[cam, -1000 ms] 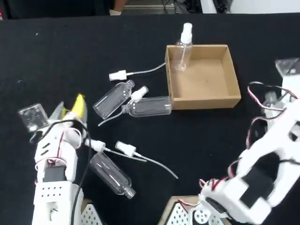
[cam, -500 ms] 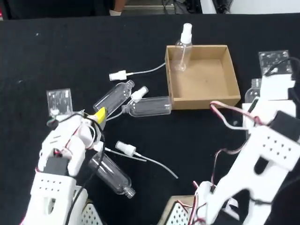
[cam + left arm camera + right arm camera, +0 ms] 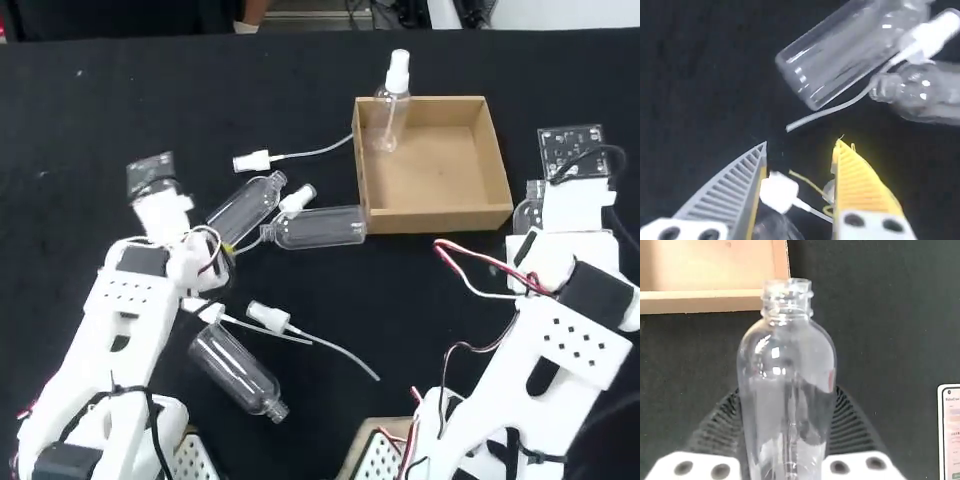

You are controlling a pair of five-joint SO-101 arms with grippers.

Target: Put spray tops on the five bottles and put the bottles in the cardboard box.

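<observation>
Right pincer: clamped round the body of an uncapped bottle, neck pointing out past the fingertips, probably so that the open neck could take a top; it sat just beside the cardboard box, at the front right corner
Left pincer: jaws half open, gripping nothing, low over the surface; a loose spray top lay in the gap between them, probably the next pick
Finished bottle: capped, upright in the box's back left corner
Lying bottles: two near the box, one near the left arm's base, all uncapped
In the way: another spray top's thin tube trailed just ahead of the open jaws and could snag
</observation>
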